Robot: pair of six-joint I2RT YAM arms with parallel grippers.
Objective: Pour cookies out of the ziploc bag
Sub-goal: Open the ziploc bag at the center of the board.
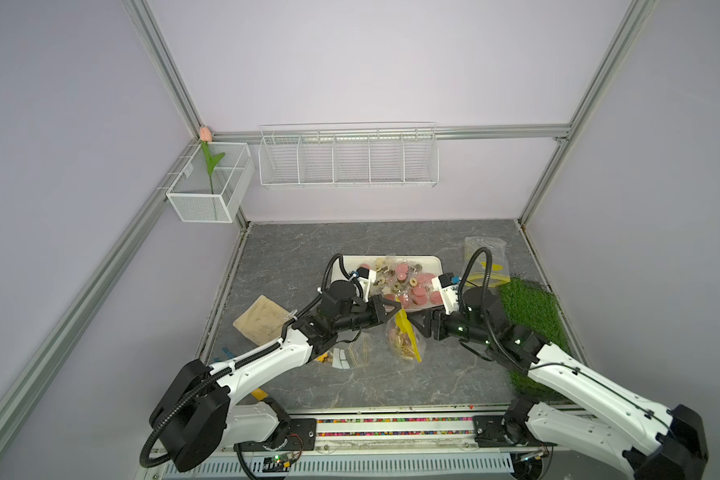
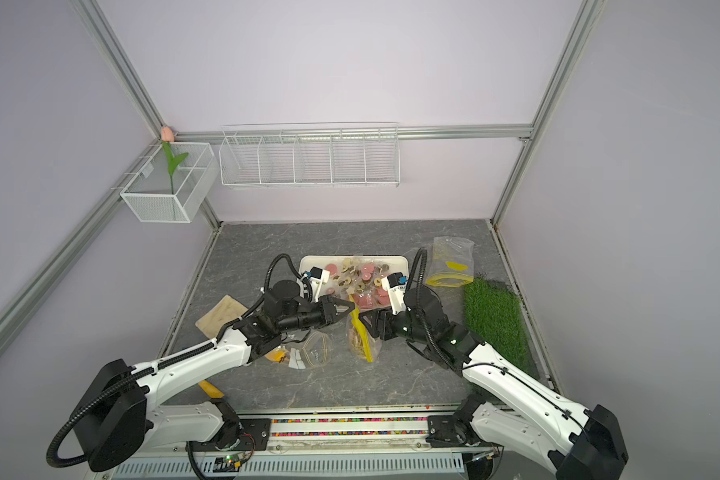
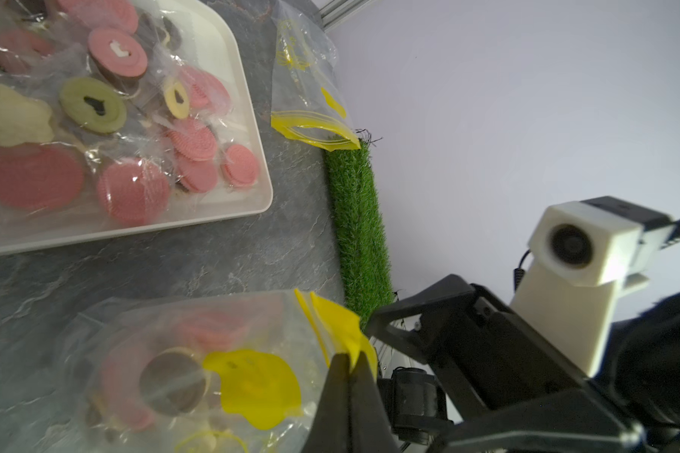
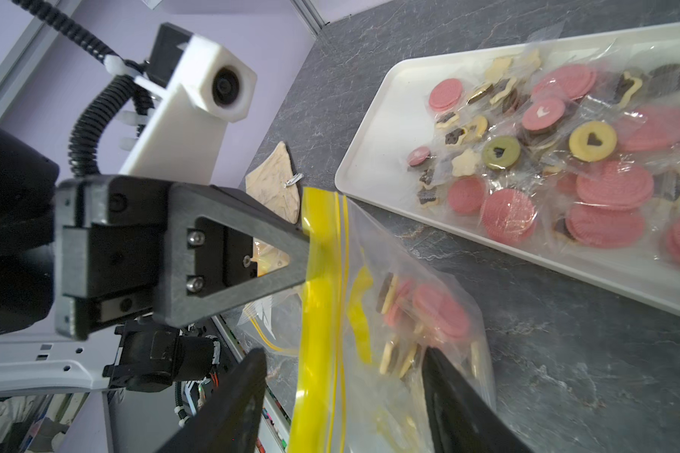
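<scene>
**Bag pinched at zip, pour yet to come**

L gripper (image 3: 348, 366) clamps the yellow zip strip (image 4: 322, 251) of the ziploc bag (image 1: 404, 345). The bag hangs from the grip just before the tray (image 1: 429, 257), cookies (image 4: 440, 313) inside. R gripper (image 4: 342, 361) stands wide astride the bag, gripping nothing. Next, prob.: R takes the bag's bottom, then lift & tip toward tray.

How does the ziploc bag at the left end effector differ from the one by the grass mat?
The held ziploc bag has cookies inside; the far ziploc bag shows none. The left end effector pinches the held bag's yellow zip strip; the far bag lies untouched by the grass mat. Both are clear with yellow zips.
</scene>
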